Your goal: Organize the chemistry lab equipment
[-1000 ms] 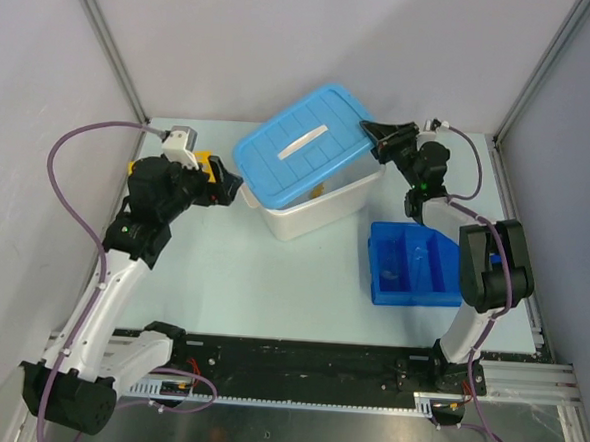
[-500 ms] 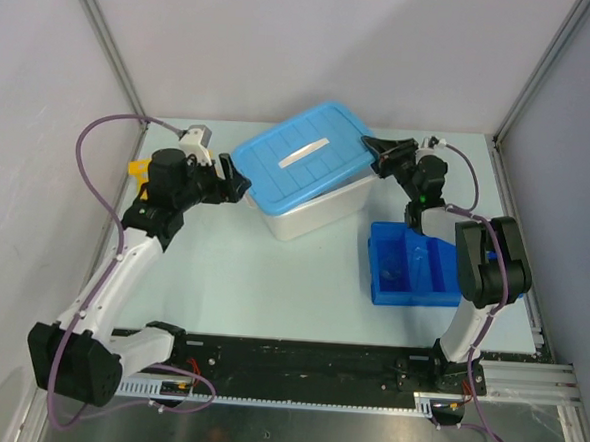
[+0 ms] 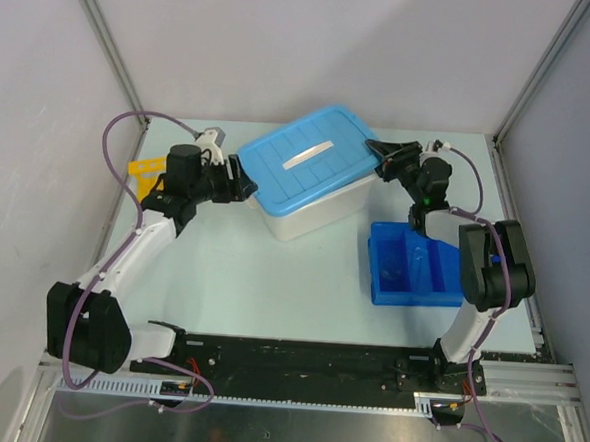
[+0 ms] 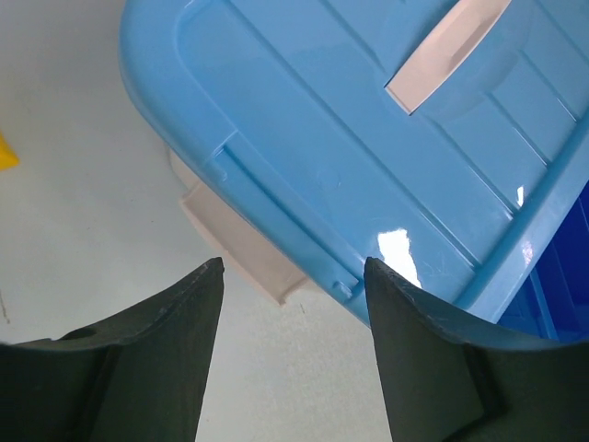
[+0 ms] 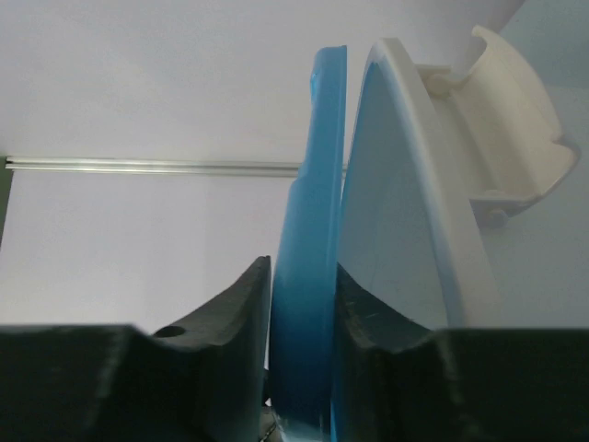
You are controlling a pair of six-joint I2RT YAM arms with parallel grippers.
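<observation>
Got right gripper (image 5: 304,276) pinched on the rim of the flat blue plastic lid (image 3: 304,161), left gripper (image 4: 293,276) spread at the opposite corner, holding nothing. Leaves the yellow holed tube rack (image 3: 143,175) loose on the pale table (image 3: 272,270), far left (barely started, seemingly).

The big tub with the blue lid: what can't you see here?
- Inside the tub: top view, blue lid covers it, walls cloudy.
- Most of the yellow rack: top view, left arm hides it; left wrist view, cut off at the edge.
- Inside the blue tray: top view, too small and dark; right arm covers one side.
</observation>
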